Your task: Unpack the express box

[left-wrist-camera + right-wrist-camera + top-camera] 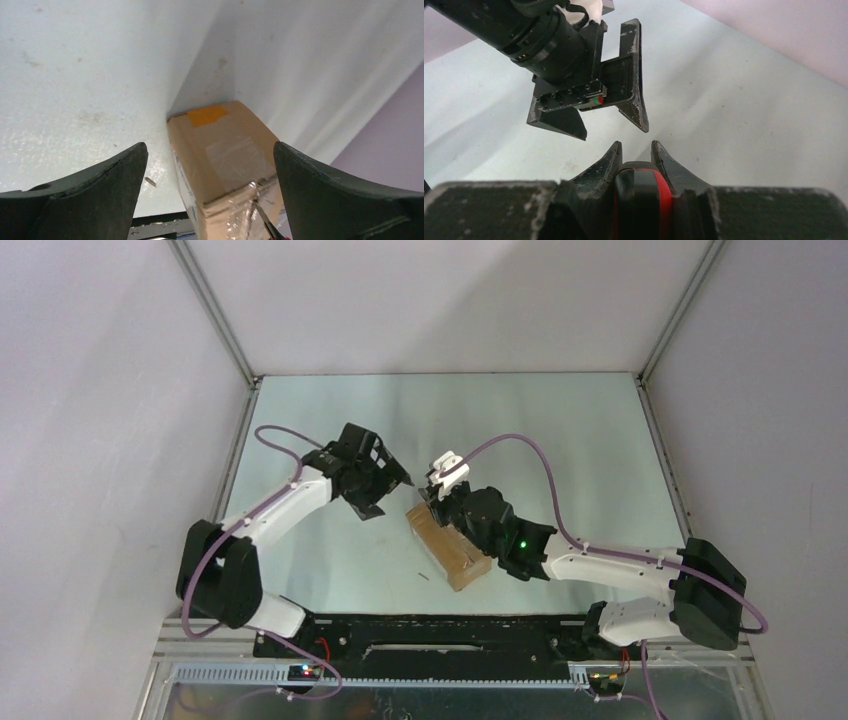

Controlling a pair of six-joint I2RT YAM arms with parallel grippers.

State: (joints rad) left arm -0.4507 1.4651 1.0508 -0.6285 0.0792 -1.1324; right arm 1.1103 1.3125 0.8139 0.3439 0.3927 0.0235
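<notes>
Express box (452,548) lying on the table, a little nearer the arm bases than the middle, set on a diagonal between the two arms. Plain brown cardboard, long and rectangular, sharp-edged, closed up. The left wrist view gives the detail: an orange patch (206,115) stuck flat on the top face at the end farther from that camera. Glossy clear tape (234,159) wrinkles over the top and round the closer end.

Left gripper (392,496), jaws spread wide with nothing between them, hangs just left of the box's far end, apart from it. Its black fingers (95,190) are smooth curved wedges framing the carton in its own camera.

Right gripper (438,500) sits over that far end, jaws pinching the red-handled knife (642,200). The red and black plastic grip is wedged between scuffed, chipped dark pads (610,161). The overhead view hides that knife altogether. The left wrist camera catches only a thin metal blade (262,220) pointing at the taped end edge, and whether it touches I cannot tell.

Table (570,430) is a pale grey-green sheet, matt and lightly stained up close, with a small dark speck (150,181) just beside the box. Plain pale walls (440,300) stand on three sides, with metal frame posts (215,315) in the corners. Purple cables (545,465) loop along both white arms.
</notes>
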